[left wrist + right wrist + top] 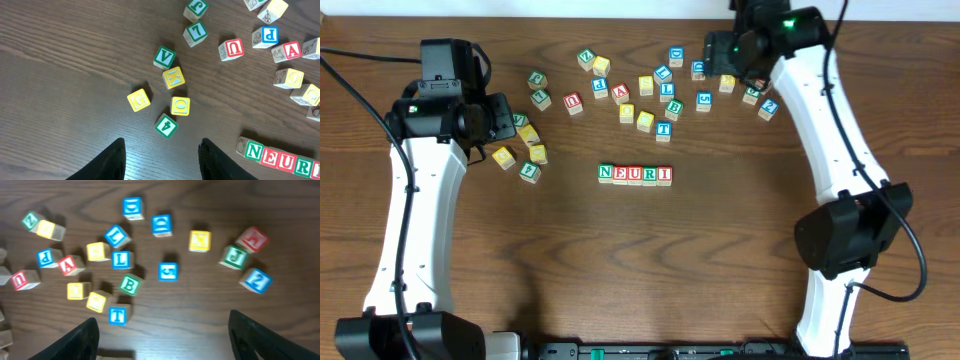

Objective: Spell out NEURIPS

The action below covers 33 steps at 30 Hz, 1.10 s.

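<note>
You've got NEURI [635, 174] laid, P [600, 88] and S [704, 100] yet to fetch, left gripper [162, 150] and right gripper [162, 325] both spread, empty.

A robotics lab bench: two white-and-black robot arms [420, 220] stand at a dark wood-grain table [620, 270], black cables [370, 56] trailing across it.

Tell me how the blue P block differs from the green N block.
Colour: the P block is blue, the N block green. Place: the N block heads the spelled row, touching the E block. The P block lies loose among the scattered ones, between a red U block and a red A block. So the N block is placed, the P block not yet. Both are small cubes, letter up.
</note>
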Available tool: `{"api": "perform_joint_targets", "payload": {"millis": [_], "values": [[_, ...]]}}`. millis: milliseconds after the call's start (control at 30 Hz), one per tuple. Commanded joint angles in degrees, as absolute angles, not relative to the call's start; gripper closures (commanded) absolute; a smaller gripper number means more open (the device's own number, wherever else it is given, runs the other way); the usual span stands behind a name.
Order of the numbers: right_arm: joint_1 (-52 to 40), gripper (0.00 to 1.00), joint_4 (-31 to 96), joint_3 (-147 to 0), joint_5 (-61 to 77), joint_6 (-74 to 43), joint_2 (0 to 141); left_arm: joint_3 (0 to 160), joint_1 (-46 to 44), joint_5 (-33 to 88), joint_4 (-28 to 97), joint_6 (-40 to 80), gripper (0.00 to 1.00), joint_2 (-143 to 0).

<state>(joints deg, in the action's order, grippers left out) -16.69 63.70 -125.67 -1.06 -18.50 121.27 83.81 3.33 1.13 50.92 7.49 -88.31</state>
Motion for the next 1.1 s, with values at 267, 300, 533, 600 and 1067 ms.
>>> {"api": "perform_joint_targets", "payload": {"millis": [267,300,533,600,1067], "values": [[-22.5,0.21,59.4,-126.7,-1.1,-19.3,122.2,83.3,3.6,0.8,50.9,7.8,0.53,-88.7],[-22.8,0.21,59.4,-126.7,-1.2,-19.2,122.3,83.3,3.6,0.8,50.6,7.8,0.53,-88.7],[-23.8,0.2,59.4,-126.7,-1.2,-18.6,122.7,83.3,3.6,0.8,50.5,7.8,0.53,-88.7],[-23.8,0.19,59.4,-126.7,-1.5,-18.1,122.7,83.3,3.6,0.8,50.5,7.8,0.53,-88.7],[-23.8,0.18,60.2,-126.7,-1.6,-18.1,122.7,83.8,3.6,0.8,47.2,7.7,0.53,-88.7]]}}
